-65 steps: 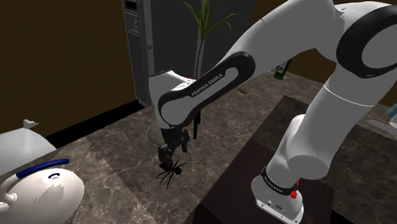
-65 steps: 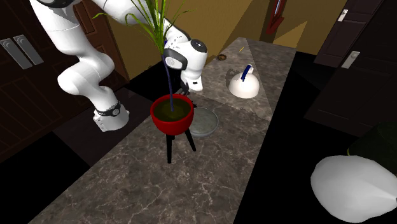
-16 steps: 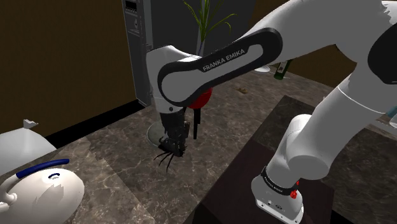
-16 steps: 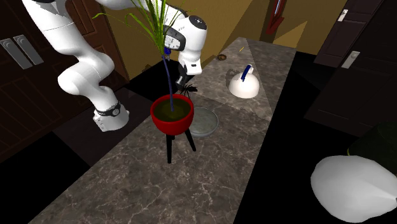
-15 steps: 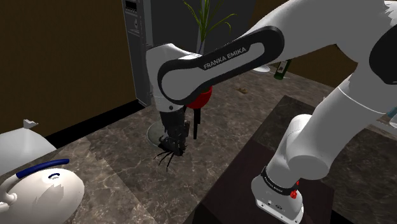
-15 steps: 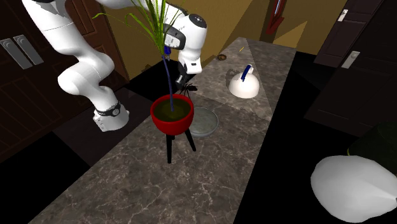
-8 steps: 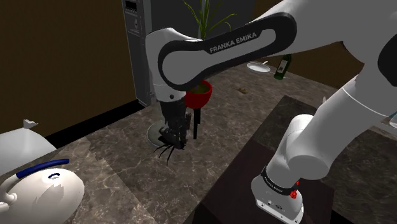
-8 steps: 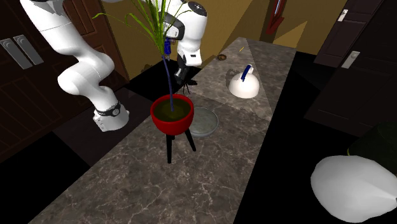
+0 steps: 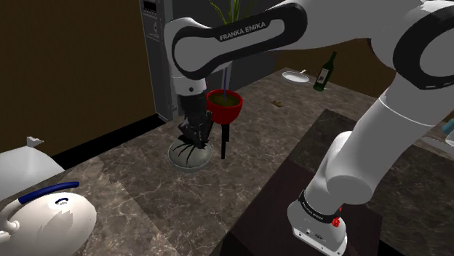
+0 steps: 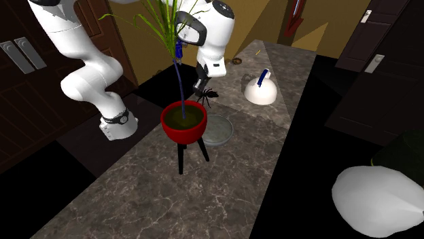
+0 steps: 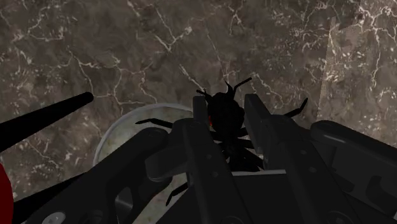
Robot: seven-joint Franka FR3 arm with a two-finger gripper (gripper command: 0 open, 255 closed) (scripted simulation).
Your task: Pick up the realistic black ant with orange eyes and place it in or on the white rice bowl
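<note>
The tool (image 11: 226,135) is gripping the ant (image 11: 224,112) tight, dangling it above the bowl (image 9: 198,161) left of centre in the shoulder view, maybe slightly off-centre.

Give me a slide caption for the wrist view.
Jaws clasp the black ant over a dark marbled counter, near a shallow grey bowl.

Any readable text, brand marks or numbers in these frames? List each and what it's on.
"FRANKA EMIKA": on the dark band of the white arm, in the shoulder view.
Dark bottle at the far end of the counter: any label is too small to read.
Small panel at the top of the grey cabinet: too small to read.
</note>
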